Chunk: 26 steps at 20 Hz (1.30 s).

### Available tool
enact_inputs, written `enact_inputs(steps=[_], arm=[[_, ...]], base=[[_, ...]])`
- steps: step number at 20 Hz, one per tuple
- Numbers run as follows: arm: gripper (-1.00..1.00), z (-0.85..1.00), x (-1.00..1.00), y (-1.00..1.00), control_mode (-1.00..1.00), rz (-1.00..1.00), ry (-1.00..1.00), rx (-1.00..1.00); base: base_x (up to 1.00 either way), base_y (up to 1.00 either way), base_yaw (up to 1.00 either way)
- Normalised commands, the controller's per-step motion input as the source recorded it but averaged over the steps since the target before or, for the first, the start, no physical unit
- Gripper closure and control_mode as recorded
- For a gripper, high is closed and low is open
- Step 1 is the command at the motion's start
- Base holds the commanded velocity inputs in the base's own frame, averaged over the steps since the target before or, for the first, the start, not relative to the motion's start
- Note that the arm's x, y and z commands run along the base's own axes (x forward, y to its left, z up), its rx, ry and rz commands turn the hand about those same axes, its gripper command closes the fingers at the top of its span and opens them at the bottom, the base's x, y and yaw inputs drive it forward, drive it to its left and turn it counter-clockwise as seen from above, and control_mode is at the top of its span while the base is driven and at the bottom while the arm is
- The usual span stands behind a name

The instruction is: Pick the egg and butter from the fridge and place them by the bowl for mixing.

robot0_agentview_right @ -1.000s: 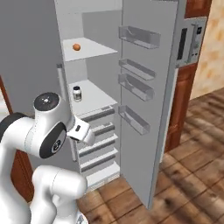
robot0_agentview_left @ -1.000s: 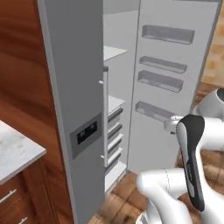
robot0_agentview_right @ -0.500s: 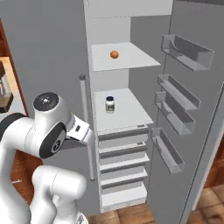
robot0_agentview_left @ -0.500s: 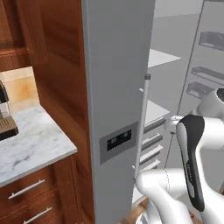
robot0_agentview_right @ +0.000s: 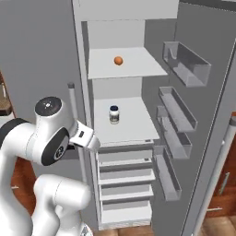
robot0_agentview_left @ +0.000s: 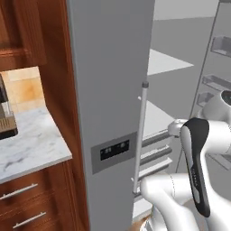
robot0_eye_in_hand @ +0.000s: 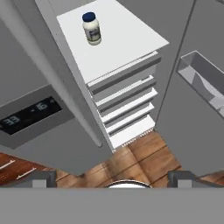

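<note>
The grey fridge [robot0_agentview_right: 46, 55] stands with its right door swung open, its bar handle [robot0_agentview_left: 140, 135] and black display panel [robot0_agentview_left: 113, 150] on the shut left door. The egg [robot0_agentview_right: 118, 60], a small orange-brown oval, lies on the upper white shelf [robot0_agentview_right: 138, 69]. My gripper [robot0_eye_in_hand: 113, 179] is open and holds nothing. It hangs low in front of the fridge, aimed down at the drawers [robot0_eye_in_hand: 127, 109] and the panel [robot0_eye_in_hand: 26, 114], well below the egg. The bowl is out of view.
The butter, a white jar with a dark lid [robot0_agentview_right: 114, 114] [robot0_eye_in_hand: 92, 28], stands on the middle shelf. Door bins [robot0_agentview_right: 184, 64] line the open door on the right. A marble counter [robot0_agentview_left: 27, 149] over wooden drawers [robot0_agentview_left: 27, 203] lies left of the fridge. Wooden floor [robot0_eye_in_hand: 131, 157] is below.
The whole picture has shifted: the base has moved, so the fridge interior now faces the right base view squarely and more of the counter has come into the left base view. The gripper stays open.
</note>
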Motion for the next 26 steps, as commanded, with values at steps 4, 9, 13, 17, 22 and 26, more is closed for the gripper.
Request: enact_inputs(steps=[4, 9, 13, 17, 22, 26], arm=[[-1.0, 0.0, 0.0, 0.0, 1.0, 0.0, 0.0, 0.0], [-1.0, 0.0, 0.0, 0.0, 1.0, 0.0, 0.0, 0.0], [-1.0, 0.0, 0.0, 0.0, 1.0, 0.0, 0.0, 0.0], [-1.0, 0.0, 0.0, 0.0, 1.0, 0.0, 0.0, 0.0], [-1.0, 0.0, 0.0, 0.0, 1.0, 0.0, 0.0, 0.0], [-1.0, 0.0, 0.0, 0.0, 1.0, 0.0, 0.0, 0.0]], base=[[0.29, -0.46, 0.21], [0.32, -0.42, 0.24], [0.45, -0.32, 0.27], [0.49, -0.29, 0.25], [0.36, -0.35, 0.23], [0.28, -0.38, 0.21]])
